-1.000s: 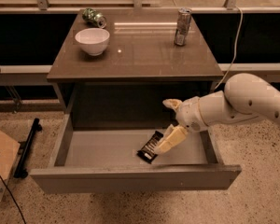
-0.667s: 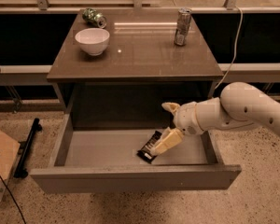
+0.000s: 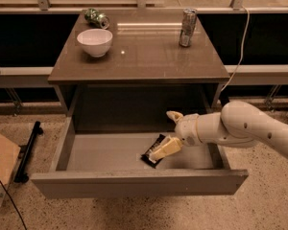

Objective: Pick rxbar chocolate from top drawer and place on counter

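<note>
Glary counter (image 3: pixel 149 56), claw (image 3: pixel 166 134) in seemingly shadowed drawer (image 3: pixel 134 183)

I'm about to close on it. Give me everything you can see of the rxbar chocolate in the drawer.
The rxbar chocolate is a small flat bar in a black wrapper with faint pale marks. It lies flat and slanted on the grey floor of the open top drawer, right of centre and near the front panel. Its right end is hidden under the lower finger of the claw, which seems to touch it. The claw is open, with its other finger raised above the bar, and the bar is not lifted.

From above and in front, one camera looks into the top drawer (image 3: pixel 139 183), hand (image 3: pixel 162 135) inside.
</note>
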`<action>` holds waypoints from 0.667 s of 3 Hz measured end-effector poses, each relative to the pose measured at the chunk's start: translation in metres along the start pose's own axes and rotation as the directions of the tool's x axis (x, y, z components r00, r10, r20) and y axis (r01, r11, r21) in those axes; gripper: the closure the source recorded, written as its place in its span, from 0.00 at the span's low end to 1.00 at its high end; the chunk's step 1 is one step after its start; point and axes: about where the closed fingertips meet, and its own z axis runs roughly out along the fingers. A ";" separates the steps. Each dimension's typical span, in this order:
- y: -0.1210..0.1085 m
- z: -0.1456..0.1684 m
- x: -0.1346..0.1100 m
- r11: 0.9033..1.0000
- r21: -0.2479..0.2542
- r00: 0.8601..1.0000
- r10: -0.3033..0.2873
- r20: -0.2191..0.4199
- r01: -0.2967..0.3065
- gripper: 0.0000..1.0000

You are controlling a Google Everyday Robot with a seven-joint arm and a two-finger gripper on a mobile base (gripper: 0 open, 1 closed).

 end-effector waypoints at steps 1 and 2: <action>-0.004 0.006 0.006 1.000 0.017 1.000 0.018 0.013 -0.019 0.00; -0.008 0.012 0.012 0.999 0.033 0.999 0.036 0.026 -0.037 0.00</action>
